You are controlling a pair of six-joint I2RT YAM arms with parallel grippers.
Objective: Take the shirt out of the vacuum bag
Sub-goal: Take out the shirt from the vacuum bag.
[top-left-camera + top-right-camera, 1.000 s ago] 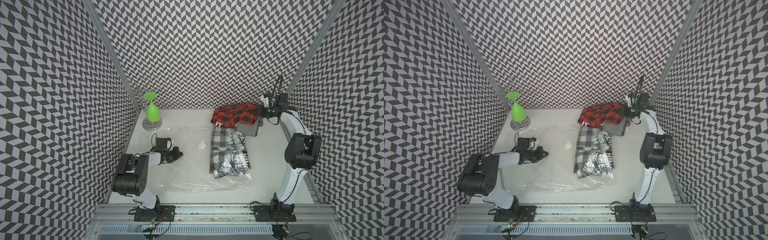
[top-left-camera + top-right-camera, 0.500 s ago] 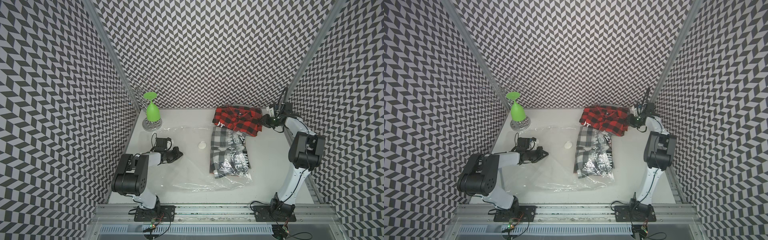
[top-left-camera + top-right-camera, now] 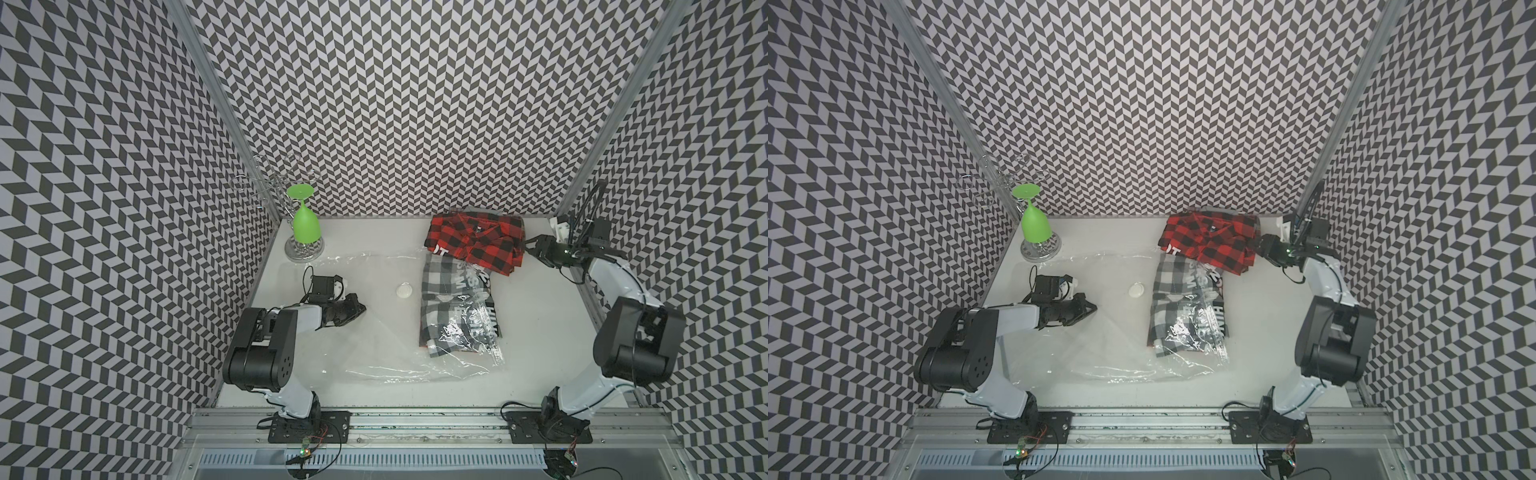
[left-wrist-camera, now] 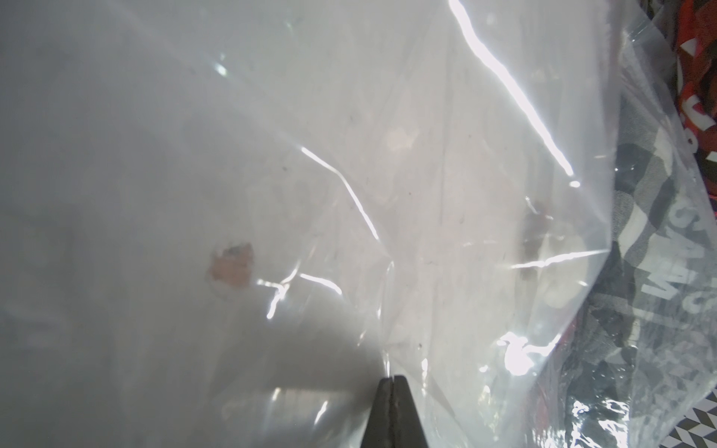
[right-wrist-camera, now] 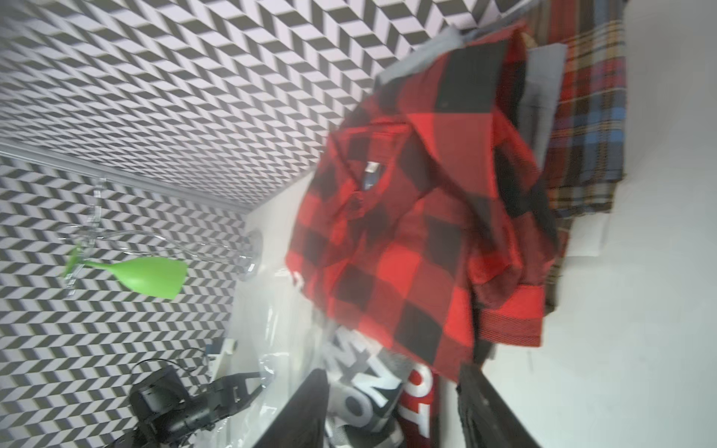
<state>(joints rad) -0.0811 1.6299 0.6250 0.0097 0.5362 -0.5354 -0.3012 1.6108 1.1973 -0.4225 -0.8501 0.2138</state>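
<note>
Beyond the valve disc [image 3: 404, 289] and off toward the right arm's side, the red-and-black plaid shirt [image 3: 478, 243] lies spread on a small pile of other clothes. It is outside the vacuum bag [image 3: 374, 332], apart from its nearer edge, which overlaps a dark lettered garment [image 3: 478, 286] at that end of the bag. A grey-and-white checked shirt [image 3: 440, 299] sits inside the plastic, just on the same side of the disc.

The step in hand looks like letting go of the red shirt. To do it well, the right gripper [image 3: 530, 245] should finish spreading before the arm pulls back. It should then retreat straight away from the disc, low and level, so that no fingertip catches the cuff and drags the shirt back over the bag.

The right wrist view shows the jaws well apart, about midway, with nothing clamped between them. The shirt's hem hangs right at one finger [image 5: 489, 407], and I cannot tell whether it touches.

On the opposite side of the disc, the left gripper [image 3: 359, 308] is fully closed, pinching a fold of the clear plastic. Its wrist view shows the fingertips [image 4: 392, 382] pressed together against the film. That pinch anchors the bag, which would help if the checked shirt is drawn out too.
</note>
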